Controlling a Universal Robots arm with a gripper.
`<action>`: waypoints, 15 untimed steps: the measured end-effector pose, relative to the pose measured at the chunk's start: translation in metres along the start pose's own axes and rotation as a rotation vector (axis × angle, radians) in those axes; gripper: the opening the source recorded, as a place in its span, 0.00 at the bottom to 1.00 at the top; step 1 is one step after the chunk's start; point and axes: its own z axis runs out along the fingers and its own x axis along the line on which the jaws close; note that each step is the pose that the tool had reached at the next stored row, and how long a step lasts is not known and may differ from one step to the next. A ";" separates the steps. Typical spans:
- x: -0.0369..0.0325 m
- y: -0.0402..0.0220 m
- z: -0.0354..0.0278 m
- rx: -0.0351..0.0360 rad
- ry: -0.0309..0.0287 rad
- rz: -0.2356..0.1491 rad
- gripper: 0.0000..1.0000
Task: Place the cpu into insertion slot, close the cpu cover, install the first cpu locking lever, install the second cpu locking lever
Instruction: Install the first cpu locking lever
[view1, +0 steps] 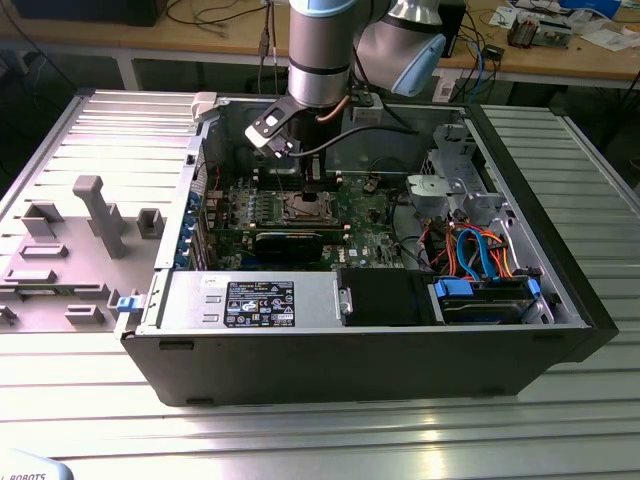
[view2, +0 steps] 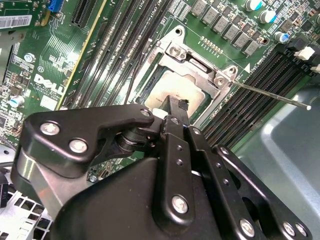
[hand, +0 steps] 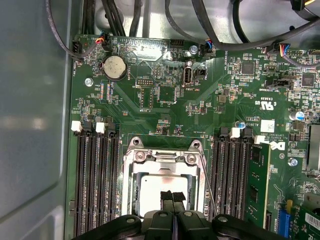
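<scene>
The cpu (hand: 150, 187) (view2: 172, 87) lies in the insertion slot (hand: 129, 190) (view1: 305, 207) on the green board, its silver-grey top showing. The cpu cover (hand: 162, 157) (view2: 195, 65) lies down around it as a silvery frame. My gripper (hand: 172, 196) (view2: 176, 104) (view1: 313, 186) hangs straight over the chip, its black fingers shut together with nothing between them; the tips are at or just above the chip's top. A thin metal locking lever (view2: 270, 95) (hand: 207, 192) sticks out from one socket corner, over the memory slots.
Long black memory slots (hand: 95, 180) (hand: 232, 175) flank the socket on both sides. A round coin battery (hand: 114, 66) and black cables (hand: 175, 30) lie beyond it. The grey case wall (hand: 30, 125) stands close by. In the exterior view, drive cages and wiring (view1: 470, 250) fill the case's right.
</scene>
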 end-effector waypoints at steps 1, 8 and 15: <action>0.0000 0.0000 -0.0001 -0.0001 0.0000 0.000 0.11; -0.0001 0.0000 -0.0022 0.0000 0.0000 0.000 0.11; -0.0001 -0.0001 -0.0035 0.0000 -0.0001 0.000 0.11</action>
